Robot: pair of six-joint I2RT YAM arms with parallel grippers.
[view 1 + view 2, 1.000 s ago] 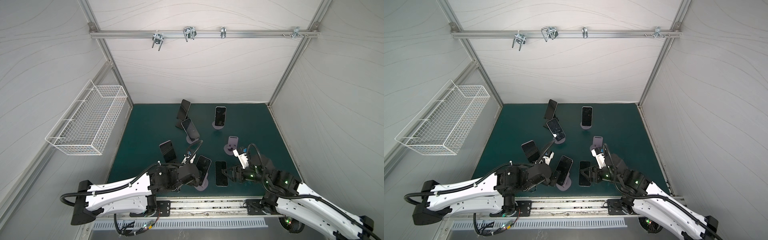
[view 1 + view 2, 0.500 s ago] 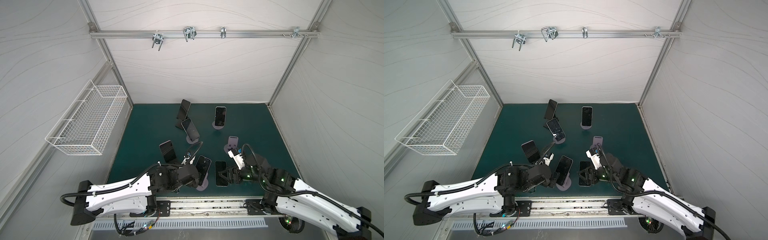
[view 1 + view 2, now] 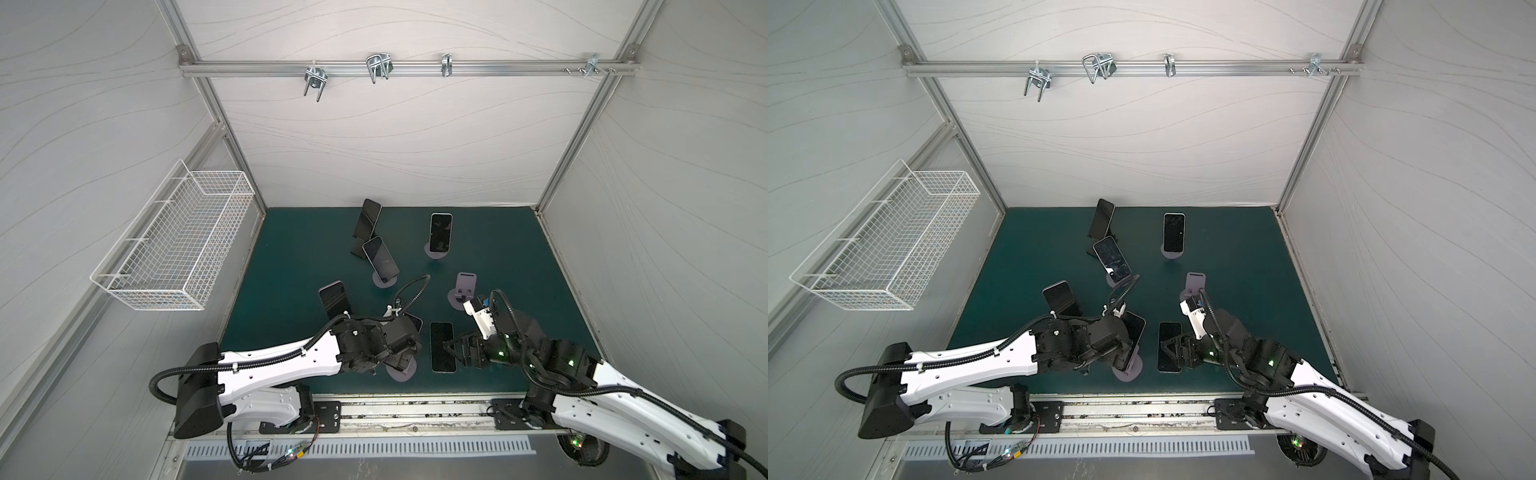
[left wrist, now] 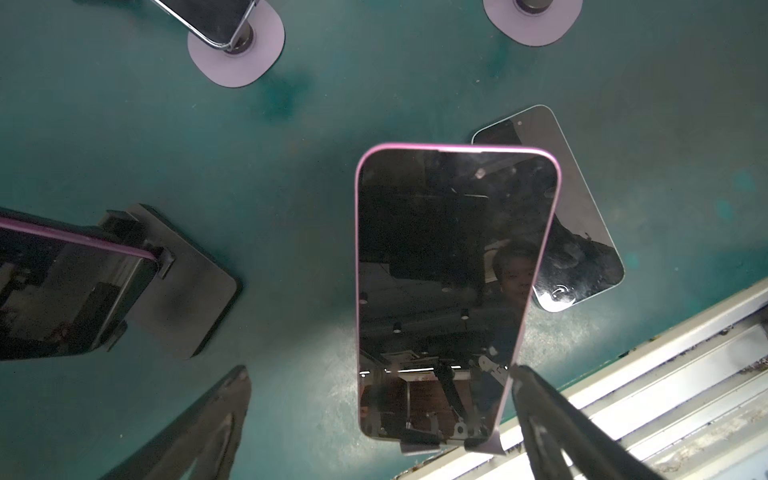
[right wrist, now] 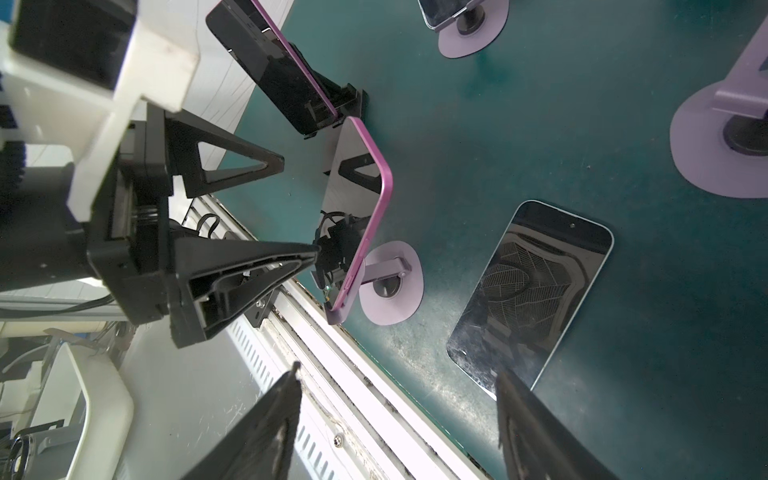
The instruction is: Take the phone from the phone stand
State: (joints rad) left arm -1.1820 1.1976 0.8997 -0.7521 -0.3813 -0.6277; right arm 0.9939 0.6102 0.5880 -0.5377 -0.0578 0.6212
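Note:
A purple-edged phone [image 4: 440, 270] leans on a lilac phone stand [image 5: 390, 286] near the mat's front edge, partly hidden under my left wrist in both top views [image 3: 415, 322] [image 3: 1136, 328]. My left gripper [image 4: 378, 370] [image 5: 299, 205] is open, one finger on each side of that phone's lower part. Whether a finger touches the phone I cannot tell. To its right a blue-edged phone [image 3: 442, 347] [image 5: 532, 291] lies flat on the mat. My right gripper [image 5: 397, 370] [image 3: 451, 347] is open at that phone's right edge and holds nothing.
Further back, several more phones stand on stands: two on black stands [image 3: 367, 220] [image 3: 334, 297], two on lilac ones [image 3: 380, 259] [image 3: 440, 232]. An empty lilac stand [image 3: 464, 286] is beside my right wrist. A wire basket [image 3: 174, 245] hangs on the left wall. A metal rail [image 3: 415, 409] borders the front.
My right arm has shifted left towards the flat phone and its jaws have widened a little. The left arm has moved right, over the phone on the stand; the phone has not moved.

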